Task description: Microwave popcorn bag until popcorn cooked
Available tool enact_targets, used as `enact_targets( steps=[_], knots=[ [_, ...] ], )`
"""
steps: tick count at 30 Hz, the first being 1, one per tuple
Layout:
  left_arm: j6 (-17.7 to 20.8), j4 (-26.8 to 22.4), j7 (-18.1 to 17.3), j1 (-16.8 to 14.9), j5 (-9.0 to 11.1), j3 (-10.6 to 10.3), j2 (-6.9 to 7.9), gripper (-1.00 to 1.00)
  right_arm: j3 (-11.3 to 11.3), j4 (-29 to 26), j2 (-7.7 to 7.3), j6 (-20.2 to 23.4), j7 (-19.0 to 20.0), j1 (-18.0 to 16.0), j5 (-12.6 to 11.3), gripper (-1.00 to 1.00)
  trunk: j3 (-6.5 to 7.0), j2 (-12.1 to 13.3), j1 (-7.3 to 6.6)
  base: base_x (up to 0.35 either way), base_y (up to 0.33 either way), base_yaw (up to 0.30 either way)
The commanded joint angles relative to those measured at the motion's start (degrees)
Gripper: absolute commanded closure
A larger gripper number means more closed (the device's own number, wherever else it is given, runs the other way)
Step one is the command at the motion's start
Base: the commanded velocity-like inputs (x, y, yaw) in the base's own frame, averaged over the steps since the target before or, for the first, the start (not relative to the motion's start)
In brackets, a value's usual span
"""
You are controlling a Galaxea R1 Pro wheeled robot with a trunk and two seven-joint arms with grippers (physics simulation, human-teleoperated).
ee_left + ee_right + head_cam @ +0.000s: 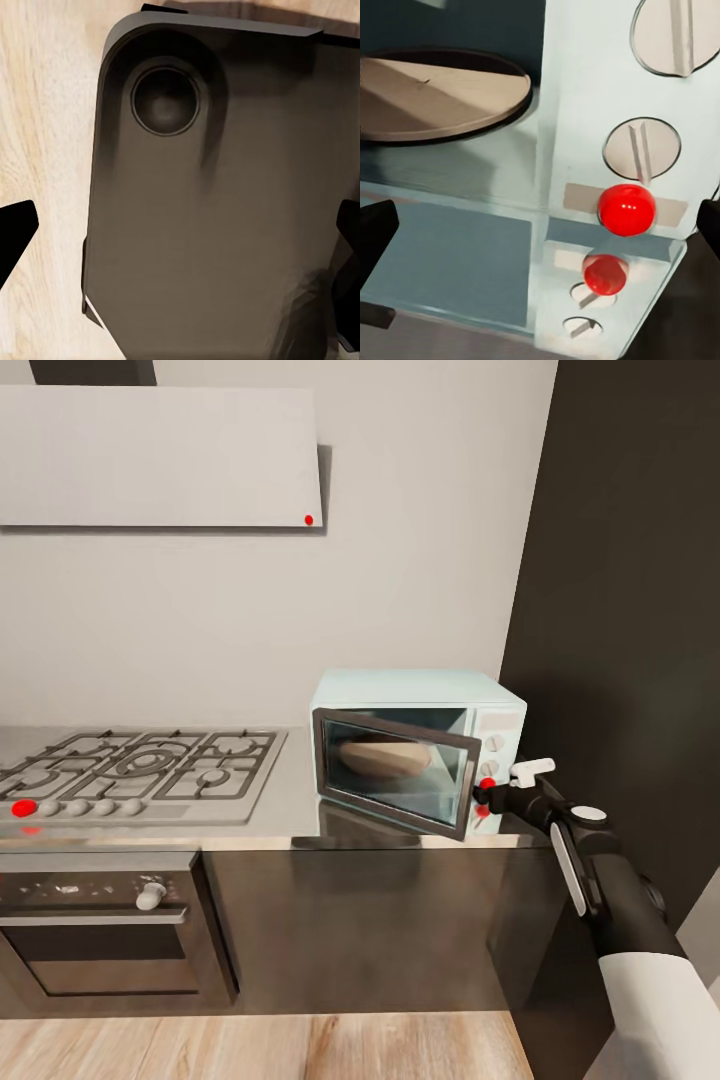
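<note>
right gripper (497, 788) spread open just off the microwave (415, 745) knob panel, round turntable (385, 757) beyond inside behind ajar door.

Right arm (600, 880) extended forward, end effector (500, 785) fingers spread

Black arm (610, 880) — white stripe, white sleeve.
</note>
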Motion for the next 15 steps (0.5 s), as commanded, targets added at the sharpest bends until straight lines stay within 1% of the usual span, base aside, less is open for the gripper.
enact_targets(
  steps=[1,3,5,15],
  knots=[
    [-0.1,0.0,0.0,0.0,0.5,0.1,-0.01,-1.0,3.5,-0.1,0.04,0.4,0.8,0.0,-0.2,-1.0,-0.06,0.0,0.0,0.0,0.0,0.0],
    [-0.2,0.0,0.0,0.0,0.5,0.1,0.03,-1.0,3.5,-0.1,0.04,0.4,0.8,0.0,-0.2,-1.0,-0.06,0.0,0.0,-0.025,0.0,0.0],
    [-0.2,0.0,0.0,0.0,0.5,0.1,0.0,-1.0,3.5,-0.1,0.04,0.4,0.8,0.0,-0.2,-1.0,-0.06,0.0,0.0,-0.212,0.0,0.0],
    [-0.2,0.0,0.0,0.0,0.5,0.1,-0.01,-1.0,3.5,0.2,0.04,0.3,0.8,0.0,-0.1,-1.0,-0.06,0.0,0.0,-0.319,0.0,0.0]
  ],
)
